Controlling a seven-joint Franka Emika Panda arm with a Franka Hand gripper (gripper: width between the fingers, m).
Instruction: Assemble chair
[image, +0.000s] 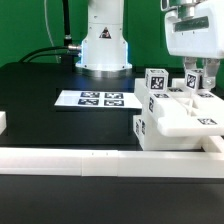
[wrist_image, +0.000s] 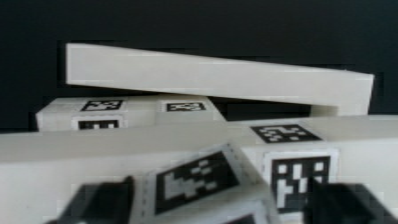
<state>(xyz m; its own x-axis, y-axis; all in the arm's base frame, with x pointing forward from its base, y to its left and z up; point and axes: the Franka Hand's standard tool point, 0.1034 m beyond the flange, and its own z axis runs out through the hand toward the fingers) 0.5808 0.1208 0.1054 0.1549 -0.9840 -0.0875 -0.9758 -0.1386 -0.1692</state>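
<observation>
the black bench (image: 40, 105) carries a long white rail (image: 90, 160) along its near edge. the marker board (image: 95, 98) lies flat near the middle. the chair (image: 175, 112), a cluster of white tagged blocks, sits at the exterior view's right, just behind the rail. the end effector (image: 199, 80) hangs over it, fingers down among the parts; whether it grips anything i cannot tell.
</observation>
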